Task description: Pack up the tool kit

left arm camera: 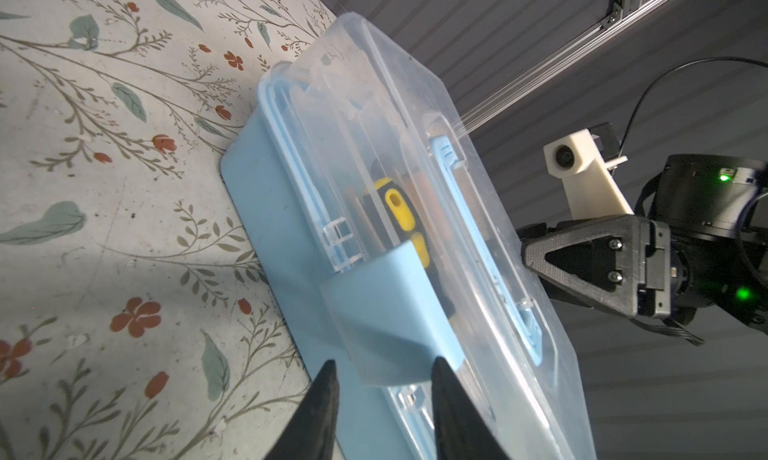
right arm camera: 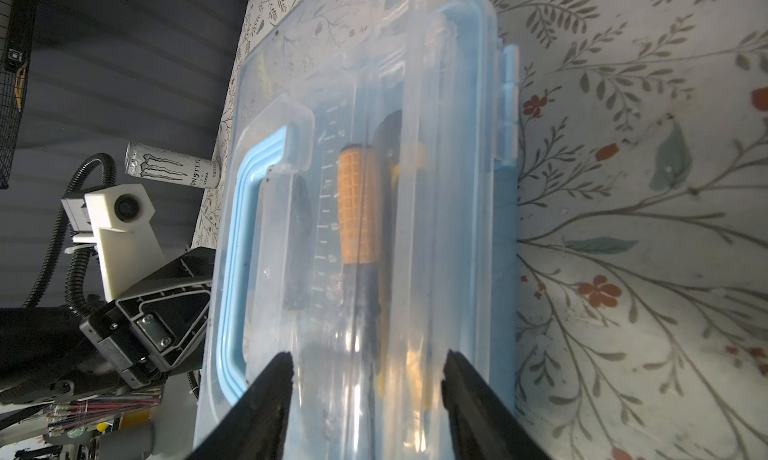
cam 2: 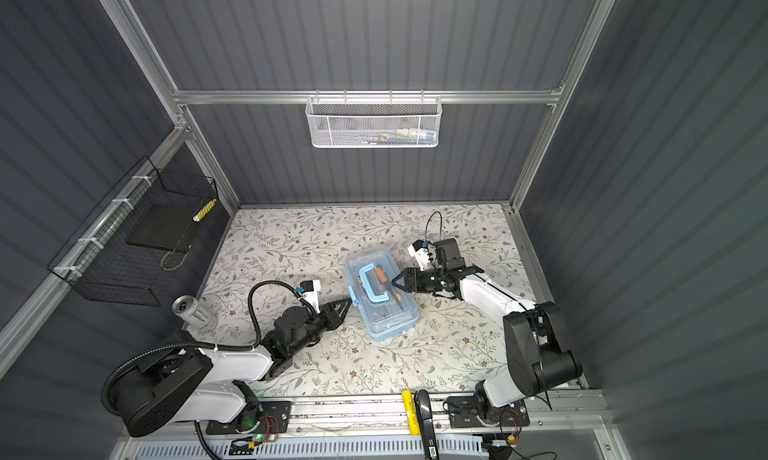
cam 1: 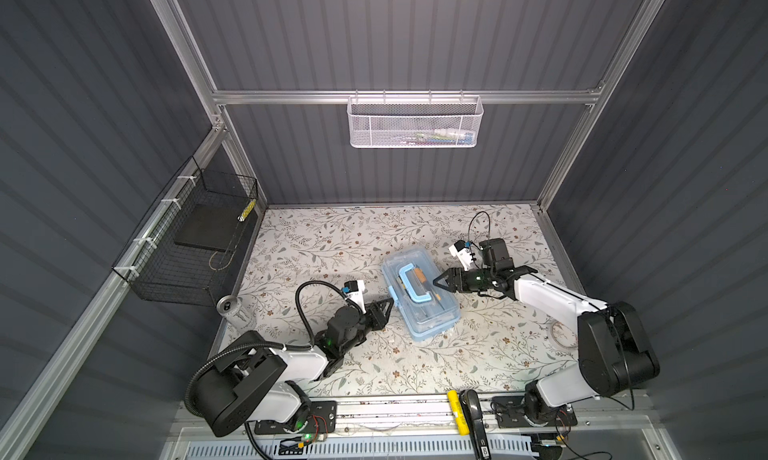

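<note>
Screwdriver handles (right arm camera: 359, 204) and shafts show inside the lidded tool kit (cam 1: 434, 325).

We class this site as a robotics lab test cell. Evidence: aluminium extrusion frame (cam 1: 291, 97) w/ grey ribbed wall panels (cam 1: 374, 33); left arm (cam 1: 299, 362) & right arm (cam 1: 552, 300) mounted on a front rail (cam 1: 395, 410); exposed wiring (cam 1: 318, 422) at the bases; black wire basket (cam 1: 178, 266) zip-tied to the frame; floral sheet (cam 1: 332, 237) as bench top.

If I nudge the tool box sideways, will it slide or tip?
Probably slides: the box sits low and flat on the table. Its clear lid looks smooth, maybe slippery. The screwdrivers inside may shift.
</note>
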Action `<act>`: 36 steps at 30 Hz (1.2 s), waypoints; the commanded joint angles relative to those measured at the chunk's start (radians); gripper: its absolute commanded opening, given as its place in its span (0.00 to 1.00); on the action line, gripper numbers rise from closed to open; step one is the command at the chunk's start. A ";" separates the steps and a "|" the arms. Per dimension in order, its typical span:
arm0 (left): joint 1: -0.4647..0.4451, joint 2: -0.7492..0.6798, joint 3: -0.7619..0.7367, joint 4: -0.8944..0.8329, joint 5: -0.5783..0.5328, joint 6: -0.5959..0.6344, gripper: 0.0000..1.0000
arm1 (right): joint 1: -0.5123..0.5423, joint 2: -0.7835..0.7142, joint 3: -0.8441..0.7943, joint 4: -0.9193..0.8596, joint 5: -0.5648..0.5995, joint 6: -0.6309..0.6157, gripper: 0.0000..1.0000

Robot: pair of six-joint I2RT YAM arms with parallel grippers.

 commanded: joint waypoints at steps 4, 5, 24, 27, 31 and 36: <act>-0.002 -0.037 0.035 -0.036 0.022 0.010 0.38 | 0.015 0.036 -0.014 -0.027 -0.035 0.004 0.59; -0.004 -0.037 0.038 -0.041 0.022 0.012 0.38 | 0.014 0.037 -0.013 -0.028 -0.036 0.004 0.59; -0.004 -0.069 0.039 -0.067 0.014 0.024 0.32 | 0.015 0.049 -0.017 -0.018 -0.040 0.009 0.59; -0.004 -0.074 0.036 -0.068 0.011 0.025 0.32 | 0.015 0.054 -0.018 -0.015 -0.042 0.009 0.59; -0.005 -0.070 0.040 -0.071 0.013 0.028 0.27 | 0.015 0.054 -0.018 -0.014 -0.045 0.011 0.59; -0.004 -0.049 0.036 -0.059 0.015 0.023 0.24 | 0.015 0.057 -0.018 -0.011 -0.047 0.013 0.59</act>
